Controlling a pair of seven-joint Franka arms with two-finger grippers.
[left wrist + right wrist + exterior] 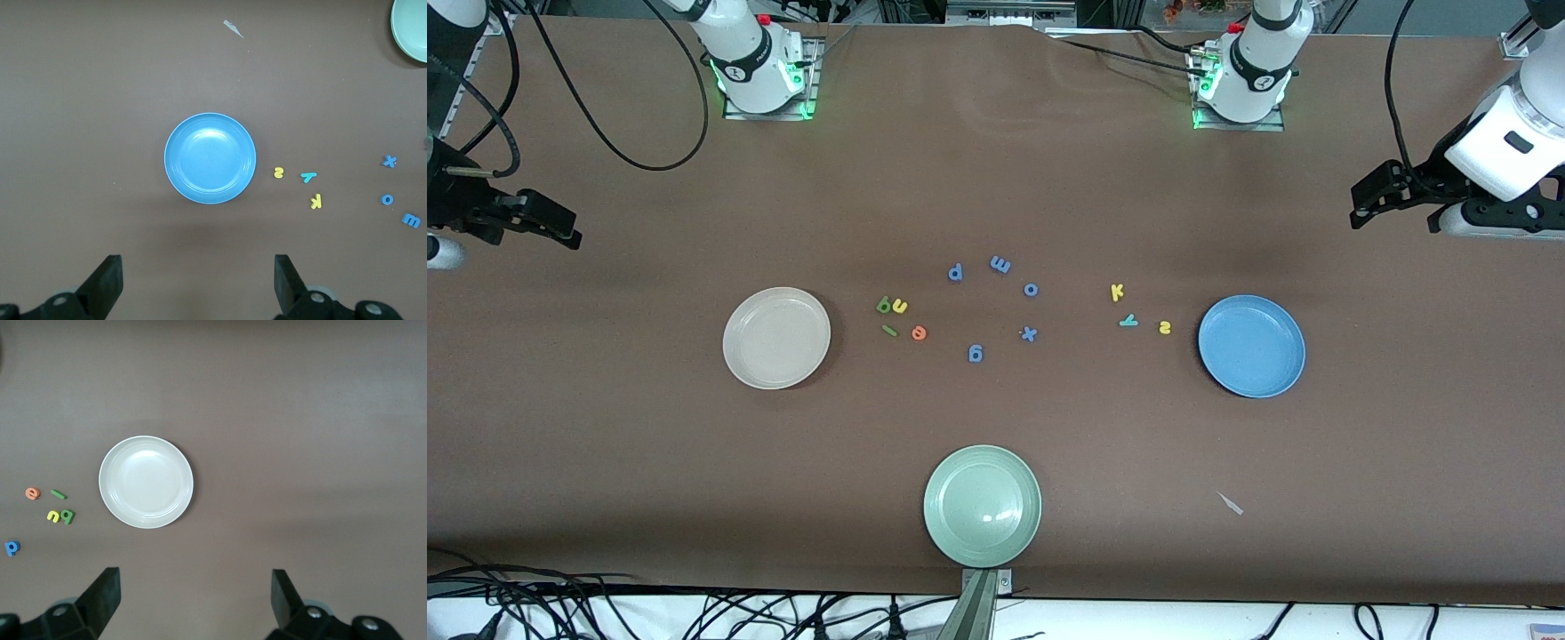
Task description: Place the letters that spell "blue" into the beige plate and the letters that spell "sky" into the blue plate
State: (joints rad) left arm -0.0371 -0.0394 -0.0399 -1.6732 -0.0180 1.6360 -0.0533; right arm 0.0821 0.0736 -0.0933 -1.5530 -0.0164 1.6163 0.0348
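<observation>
Waiting: both fingers (287,283) spread | 12 letters (899,307) scattered, untouched

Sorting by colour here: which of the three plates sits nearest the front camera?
The pale green plate, alone near the table's front edge. The beige plate and blue plate lie farther back, beside the letters.

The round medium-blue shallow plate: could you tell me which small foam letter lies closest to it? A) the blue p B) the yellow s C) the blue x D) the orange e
B: the small yellow foam letter s lies on the table just beside the round medium-blue shallow plate, toward the middle of the table, with the teal foam letter y and the yellow foam letter k a little farther from the plate.
</observation>
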